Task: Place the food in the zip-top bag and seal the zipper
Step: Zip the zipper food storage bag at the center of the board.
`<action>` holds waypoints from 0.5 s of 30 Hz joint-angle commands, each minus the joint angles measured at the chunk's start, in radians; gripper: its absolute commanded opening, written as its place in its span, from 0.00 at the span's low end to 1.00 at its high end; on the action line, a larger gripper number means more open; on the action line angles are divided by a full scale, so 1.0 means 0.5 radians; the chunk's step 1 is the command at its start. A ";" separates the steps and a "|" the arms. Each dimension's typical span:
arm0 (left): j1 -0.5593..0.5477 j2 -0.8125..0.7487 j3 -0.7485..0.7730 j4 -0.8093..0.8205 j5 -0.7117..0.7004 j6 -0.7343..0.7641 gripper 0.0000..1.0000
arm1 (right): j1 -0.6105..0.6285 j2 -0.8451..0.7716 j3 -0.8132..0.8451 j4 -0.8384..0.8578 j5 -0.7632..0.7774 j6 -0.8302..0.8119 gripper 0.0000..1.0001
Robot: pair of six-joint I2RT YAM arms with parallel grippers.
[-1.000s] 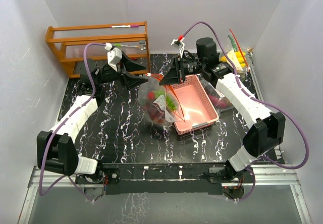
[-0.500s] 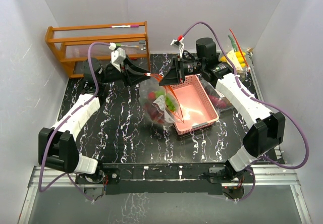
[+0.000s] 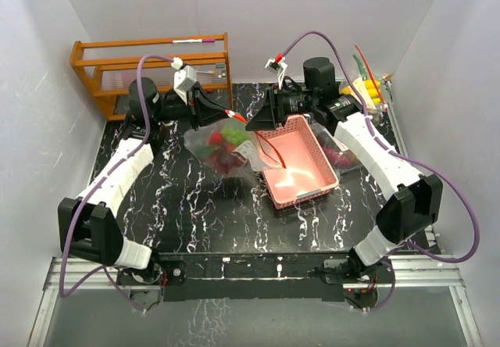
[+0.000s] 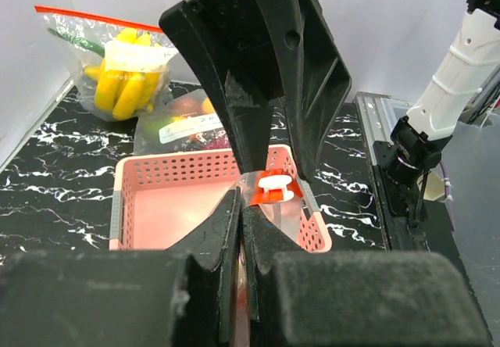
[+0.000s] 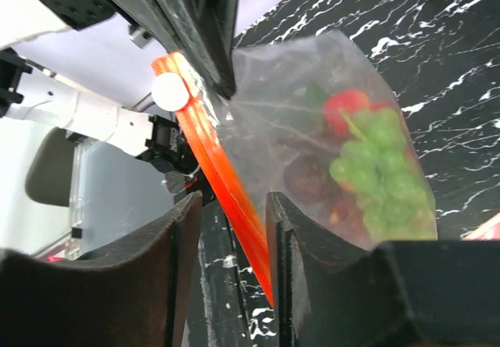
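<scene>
Tray (image 3: 301, 159) sits just beside the bag (image 3: 219, 140) — left claw (image 4: 241, 206) clenched on its zipper (image 5: 199, 140), right claw (image 5: 229, 206) parted around it.

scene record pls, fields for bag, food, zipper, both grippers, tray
bag: zip-top bag, left of the tray
food: red, green and dark pieces inside the bag
zipper: red zipper strip, white slider by the left gripper
left gripper: shut on the strip
right gripper: open, astride the strip
tray: pink tray
</scene>
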 commanded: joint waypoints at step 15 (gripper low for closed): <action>-0.004 0.112 0.348 -1.204 -0.019 0.262 0.00 | 0.151 -0.370 -0.021 0.031 0.910 -0.874 0.51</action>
